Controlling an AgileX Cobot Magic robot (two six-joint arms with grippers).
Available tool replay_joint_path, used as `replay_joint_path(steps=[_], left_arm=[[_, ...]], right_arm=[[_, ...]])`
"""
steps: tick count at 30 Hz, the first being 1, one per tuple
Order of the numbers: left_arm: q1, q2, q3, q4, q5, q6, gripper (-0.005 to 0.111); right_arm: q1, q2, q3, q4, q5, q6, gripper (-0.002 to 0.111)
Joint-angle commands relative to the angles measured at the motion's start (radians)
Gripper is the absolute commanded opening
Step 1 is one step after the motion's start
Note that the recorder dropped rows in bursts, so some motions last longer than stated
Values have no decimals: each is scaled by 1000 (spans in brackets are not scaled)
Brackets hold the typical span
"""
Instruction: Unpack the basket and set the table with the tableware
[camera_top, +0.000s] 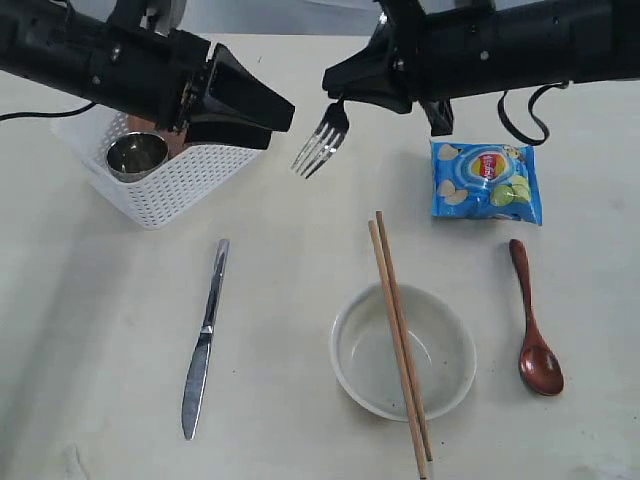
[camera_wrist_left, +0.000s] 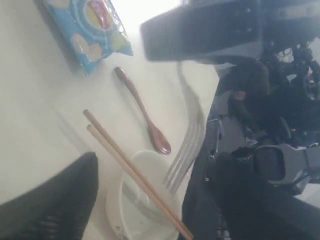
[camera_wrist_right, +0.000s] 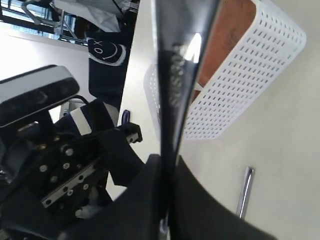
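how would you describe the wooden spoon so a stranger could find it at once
On the pale cream tabletop, find the blue chips bag on the right of the exterior view. Just below it lies the dark red-brown wooden spoon, right of the pale round bowl. Unlike the light wooden chopsticks across that bowl, it is dark, glossy and round-ended.

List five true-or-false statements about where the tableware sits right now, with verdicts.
1. The right gripper holds the fork above the table. True.
2. The chopsticks lie across the bowl. True.
3. The cup stands beside the knife. False: it is in the basket.
4. The spoon lies in the bowl. False: it lies on the table, beside the bowl.
5. The knife lies flat on the table. True.
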Motion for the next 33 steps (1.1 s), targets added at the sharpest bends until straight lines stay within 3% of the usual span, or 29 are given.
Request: replay_joint_path(steps=[1,10,18,21,27,29,33], left_arm=[[1,-5,-6,9,8,150,63],[-1,-5,-6,104,8,238,63],[-106,-5,-6,125,8,263,63],[-142,-5,-6,125,-57,263,63],[-151,-5,-6,123,-89,260,62],[-151,-5,-6,121,-90,257,58],[-151,-5,-6,93,-90,262,24]], right_arm=[[56,-7,-4,-6,-80,57,-1],[111,-7,-4,-6,-162,98,-1],[111,-7,-4,-6,-155,101,-1],[111,-7,-4,-8,-148,101,-1],[111,-7,-4,-24,-144,101,-1],[111,-7,-4,-42,-144,101,-1],[111,-7,-4,-46,-144,101,-1]])
